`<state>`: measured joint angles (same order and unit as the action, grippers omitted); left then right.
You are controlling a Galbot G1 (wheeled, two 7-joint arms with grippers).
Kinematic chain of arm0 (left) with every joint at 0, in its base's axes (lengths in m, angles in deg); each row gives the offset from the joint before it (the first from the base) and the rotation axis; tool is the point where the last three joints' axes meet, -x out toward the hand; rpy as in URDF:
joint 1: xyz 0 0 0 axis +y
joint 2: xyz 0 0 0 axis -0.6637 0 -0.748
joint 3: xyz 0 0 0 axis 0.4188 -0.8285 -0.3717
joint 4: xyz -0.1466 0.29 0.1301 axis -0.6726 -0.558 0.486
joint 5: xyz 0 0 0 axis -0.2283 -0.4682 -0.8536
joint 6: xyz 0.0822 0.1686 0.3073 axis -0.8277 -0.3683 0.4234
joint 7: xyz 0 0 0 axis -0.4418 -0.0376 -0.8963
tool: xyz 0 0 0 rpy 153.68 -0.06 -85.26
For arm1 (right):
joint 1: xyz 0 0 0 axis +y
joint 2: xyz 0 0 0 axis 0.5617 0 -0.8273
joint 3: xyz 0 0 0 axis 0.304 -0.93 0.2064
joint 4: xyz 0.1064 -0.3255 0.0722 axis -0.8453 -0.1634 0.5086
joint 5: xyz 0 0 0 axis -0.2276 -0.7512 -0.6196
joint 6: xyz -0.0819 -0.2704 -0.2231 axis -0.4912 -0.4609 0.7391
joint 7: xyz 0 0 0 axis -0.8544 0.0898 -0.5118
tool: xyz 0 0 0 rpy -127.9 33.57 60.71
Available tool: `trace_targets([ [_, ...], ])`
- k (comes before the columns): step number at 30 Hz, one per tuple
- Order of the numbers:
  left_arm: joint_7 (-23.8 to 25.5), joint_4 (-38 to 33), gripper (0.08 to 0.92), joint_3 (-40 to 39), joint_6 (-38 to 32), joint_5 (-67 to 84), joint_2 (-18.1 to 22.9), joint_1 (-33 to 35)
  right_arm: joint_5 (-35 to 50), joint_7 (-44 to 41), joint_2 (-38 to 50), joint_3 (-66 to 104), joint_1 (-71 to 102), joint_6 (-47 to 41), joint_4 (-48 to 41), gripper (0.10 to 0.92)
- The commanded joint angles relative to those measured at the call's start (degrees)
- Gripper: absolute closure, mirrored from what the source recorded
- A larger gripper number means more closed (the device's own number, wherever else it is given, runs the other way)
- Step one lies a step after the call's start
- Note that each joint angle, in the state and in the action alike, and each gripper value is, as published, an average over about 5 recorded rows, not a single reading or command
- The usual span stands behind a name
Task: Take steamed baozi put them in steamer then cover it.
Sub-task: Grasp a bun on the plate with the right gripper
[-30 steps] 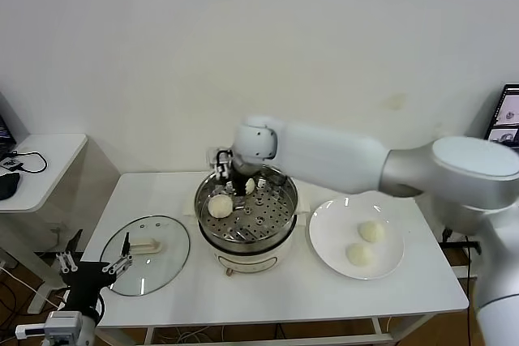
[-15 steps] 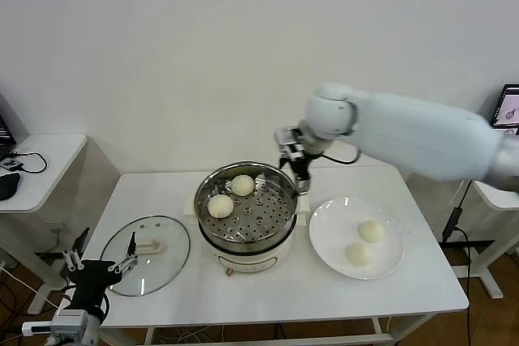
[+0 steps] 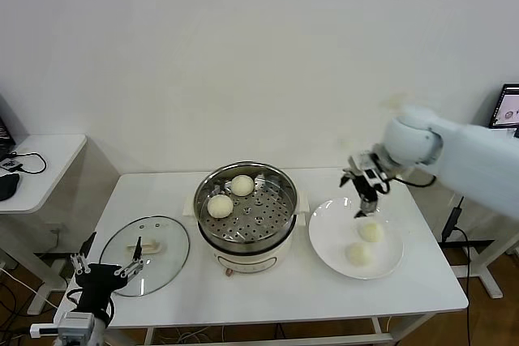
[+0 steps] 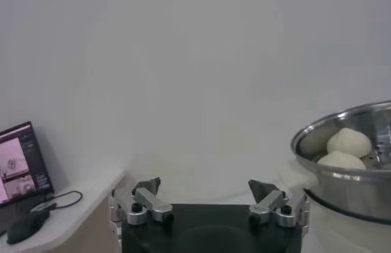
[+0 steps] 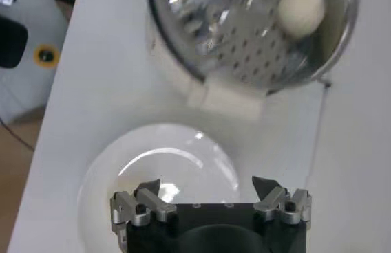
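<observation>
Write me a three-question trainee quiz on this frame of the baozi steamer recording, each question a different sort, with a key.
1. How many baozi lie in the steamer, and how many on the white plate?
2. True or false: the glass lid covers the steamer.
3. The right gripper is: A) shut on a bun, B) open and empty above the plate, C) parked by the lid.

Key
1. Two in the steamer, two on the plate.
2. False: it lies flat on the table, left of the steamer, near the open left gripper.
3. B.

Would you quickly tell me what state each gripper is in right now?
Left gripper: open, empty, held well above the table's front-left corner.
Right gripper: open, empty, above the plate.
</observation>
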<state>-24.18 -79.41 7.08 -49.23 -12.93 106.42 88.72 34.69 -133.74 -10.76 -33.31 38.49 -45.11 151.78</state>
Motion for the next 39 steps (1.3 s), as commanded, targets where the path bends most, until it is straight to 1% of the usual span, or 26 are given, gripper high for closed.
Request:
trace_targets([
  [1,0.02,0.05,0.177,-0.07,-0.1,-0.15,0.07,0.27,-8.36,-0.14,6.26,7.82,14.27,1.69,1.13,0.203],
  [8,0.16,0.16,0.177,-0.47,-0.14,-0.78,0.63,0.5,-11.03,1.34,3.31,14.25,23.92,2.05,-2.78,0.203],
  [13,0.32,-0.24,0.177,-0.69,-0.05,-1.17,0.98,0.54,-12.14,1.55,0.54,15.88,27.64,2.42,-5.77,0.203],
  [28,0.35,0.85,0.177,-0.01,-0.12,-1.18,1.25,0.62,-13.49,3.1,-6.87,17.43,30.43,3.04,-12.44,0.203],
  [39,0.3,1.33,0.177,0.05,-0.16,-1.17,1.42,0.45,-14.88,3.59,-7.84,17.92,30.77,2.53,-14.24,0.203],
])
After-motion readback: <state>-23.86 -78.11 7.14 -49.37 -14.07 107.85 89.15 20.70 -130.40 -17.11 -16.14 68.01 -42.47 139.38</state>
